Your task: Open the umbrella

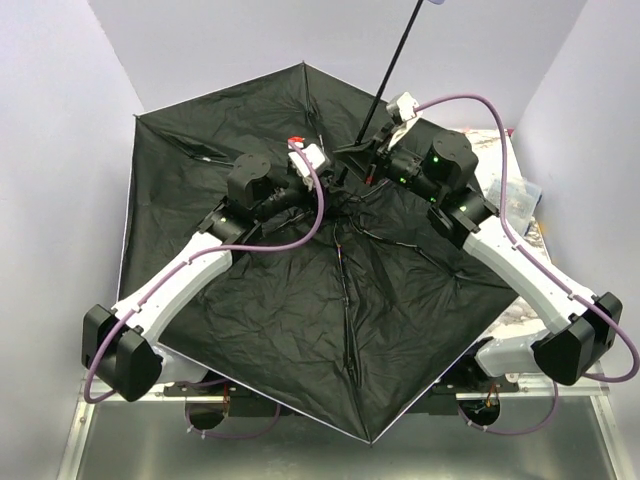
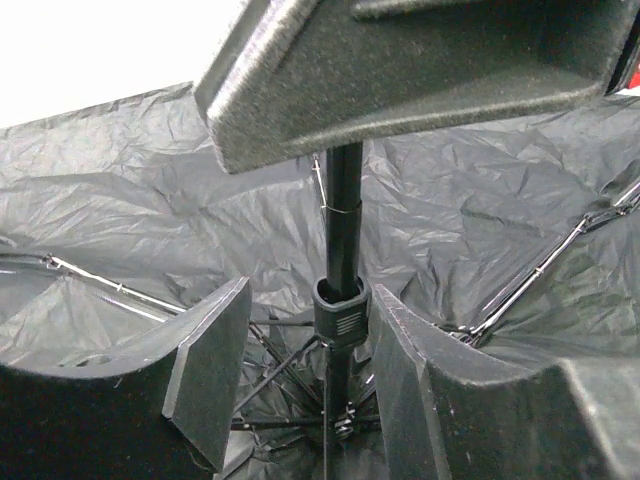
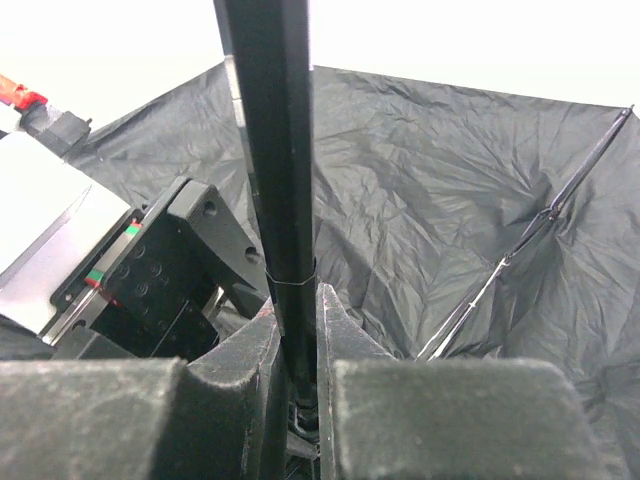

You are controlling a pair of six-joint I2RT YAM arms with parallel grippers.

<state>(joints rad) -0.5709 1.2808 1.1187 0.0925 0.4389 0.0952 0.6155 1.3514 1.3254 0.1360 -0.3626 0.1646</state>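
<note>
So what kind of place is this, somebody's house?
Probably a robot test booth, not a house: plain pale walls box in a shiny metal table, and two white-and-black robot arms with purple cables are mounted there, working on an open black-lined fabric umbrella.

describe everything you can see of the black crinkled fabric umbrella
The black crinkled fabric umbrella lies almost fully open, inner side up, spread wide, with thin metal ribs radiating from its hub. Its slim black shaft rises tilted toward the far right. The right gripper is clamped on the shaft; the left gripper sits open around the black ribbed runner, with gaps on both sides.
</note>
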